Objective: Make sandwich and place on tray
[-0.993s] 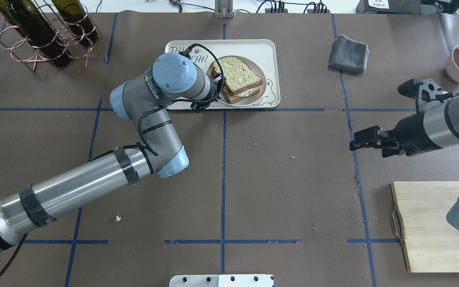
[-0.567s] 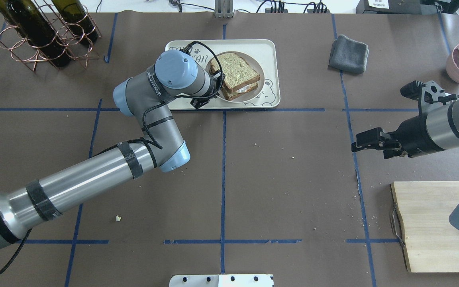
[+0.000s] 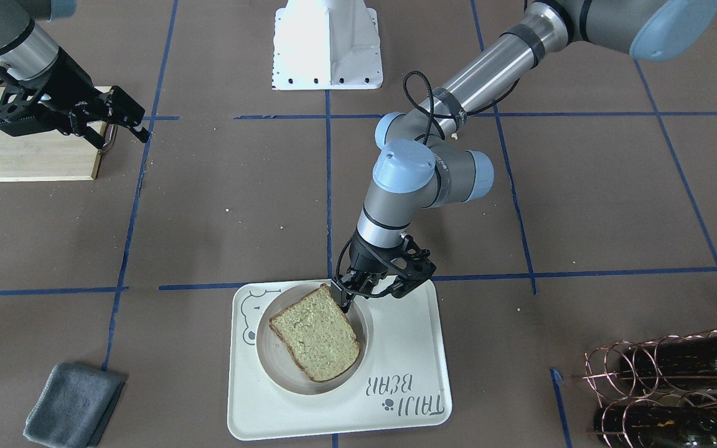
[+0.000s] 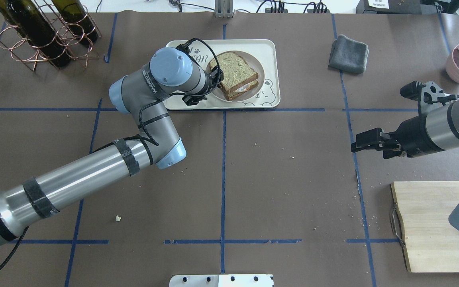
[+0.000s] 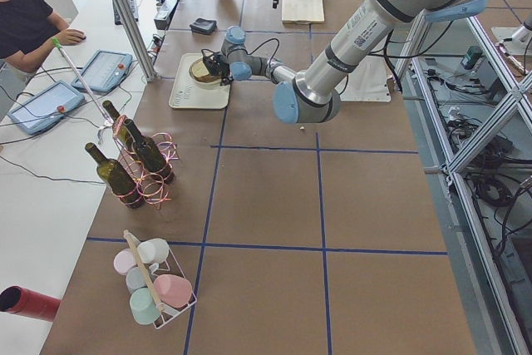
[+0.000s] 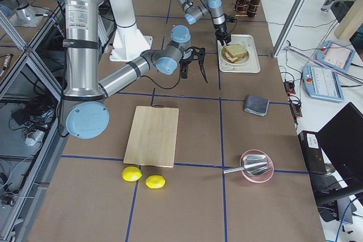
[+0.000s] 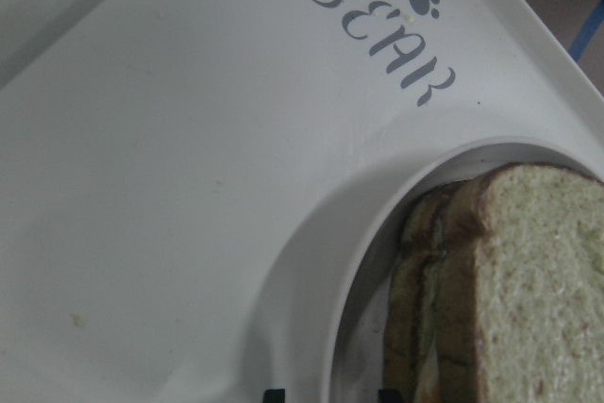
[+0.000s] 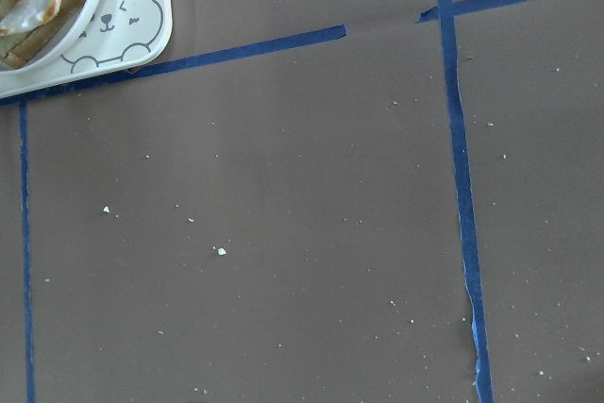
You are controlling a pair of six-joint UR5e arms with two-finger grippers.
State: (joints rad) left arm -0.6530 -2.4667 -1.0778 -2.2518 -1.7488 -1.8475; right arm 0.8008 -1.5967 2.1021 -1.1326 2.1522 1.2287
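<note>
The left hand (image 3: 341,297) stands astride the rim of the plate (image 3: 274,367); whether it pinches the rim, I cannot tell. The sandwich (image 3: 316,333) lies on this plate, on the tray (image 3: 408,336). I think it should let go softly and lift straight up.

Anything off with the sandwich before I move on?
Yes: the top slice sits skewed on the lower slice, egg white showing at one edge. Crumbs are scattered on the table.

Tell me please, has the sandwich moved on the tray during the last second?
Yes. In the overhead view the sandwich has shifted slightly away from the robot and a little left, nearer the far rim of the tray.
</note>
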